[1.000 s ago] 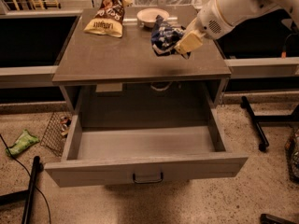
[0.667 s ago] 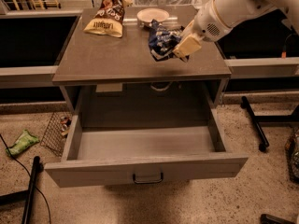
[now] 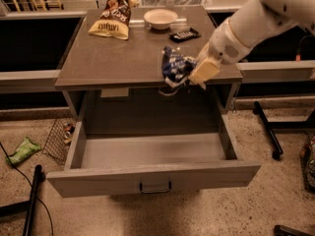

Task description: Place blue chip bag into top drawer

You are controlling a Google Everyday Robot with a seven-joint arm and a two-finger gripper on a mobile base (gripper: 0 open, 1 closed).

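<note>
The blue chip bag (image 3: 175, 68) is crinkled, blue with white patches, and hangs in my gripper (image 3: 193, 74) at the front edge of the grey tabletop (image 3: 113, 63), above the back of the open drawer. My gripper is shut on the bag; its cream fingers (image 3: 204, 72) sit on the bag's right side. The white arm reaches in from the upper right. The top drawer (image 3: 152, 151) is pulled out wide, its grey inside bare, with a small dark handle (image 3: 155, 187) at the centre of its front panel.
On the tabletop stand a yellow-and-brown chip bag (image 3: 111, 18), a white bowl (image 3: 160, 18) and a small flat dark packet (image 3: 184, 34). A wire basket (image 3: 61, 136) and green litter (image 3: 22, 150) lie on the floor at left. Black stand legs (image 3: 268, 129) are at right.
My gripper has carried the blue chip bag forward and down, from over the tabletop's right back part to its front edge above the drawer.
</note>
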